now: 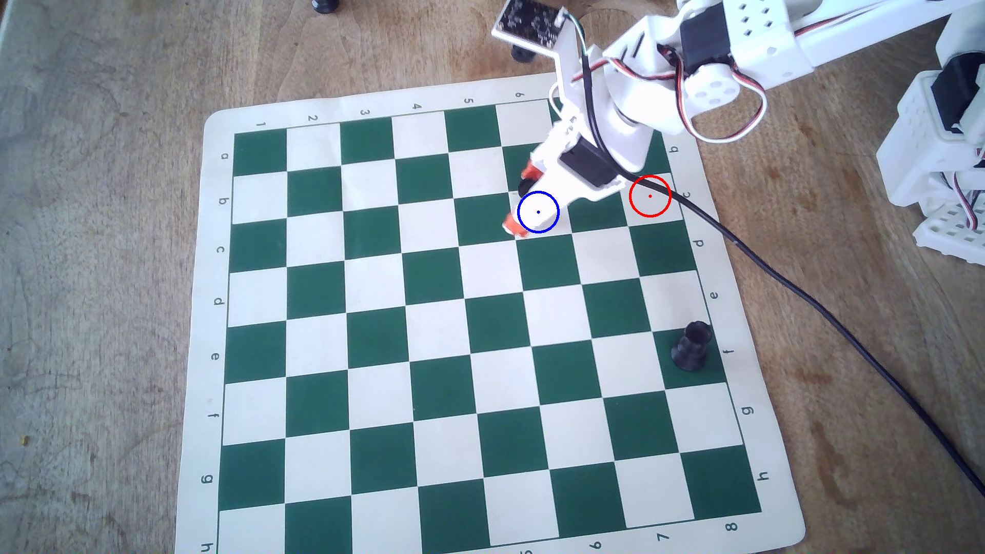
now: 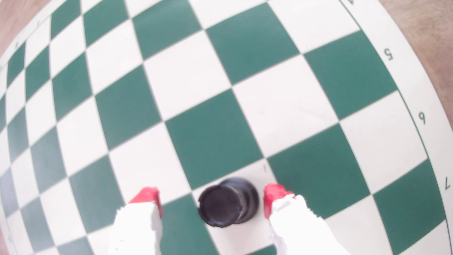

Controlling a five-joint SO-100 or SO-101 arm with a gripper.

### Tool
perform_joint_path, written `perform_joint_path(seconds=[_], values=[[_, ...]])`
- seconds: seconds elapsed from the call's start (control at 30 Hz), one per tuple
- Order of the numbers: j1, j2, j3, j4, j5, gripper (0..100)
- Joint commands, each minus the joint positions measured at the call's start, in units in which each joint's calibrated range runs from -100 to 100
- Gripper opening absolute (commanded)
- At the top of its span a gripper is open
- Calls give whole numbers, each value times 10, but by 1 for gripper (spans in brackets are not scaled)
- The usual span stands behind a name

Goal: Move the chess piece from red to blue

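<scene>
The chess piece [image 2: 228,203], small and black, stands on a white square between my red-tipped fingers; it touches neither. In the overhead view only a dark bit of the piece [image 1: 524,187] shows under the gripper, at the upper-left edge of the blue ring [image 1: 555,222]. My gripper [image 1: 521,199] is open, low over the board, one fingertip on each side of the piece, as the wrist view [image 2: 212,193] also shows. The red ring [image 1: 637,210] lies two squares to the right and holds no piece.
A stouter black piece with a notched top [image 1: 691,346] stands near the board's right edge. A black cable [image 1: 799,290] runs from the gripper across the red ring and off the green-and-white board [image 1: 373,298]. The arm's base [image 1: 938,160] stands at the right.
</scene>
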Motion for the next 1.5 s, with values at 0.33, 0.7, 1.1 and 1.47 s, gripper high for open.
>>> perform_joint_path(seconds=[0.33,0.7,1.1,1.47], values=[[-34,-331,173,90,25,3],[-72,-712,275,313,33,0],[-83,-963,341,362,30,1],[-21,-964,400,-86,14,0]])
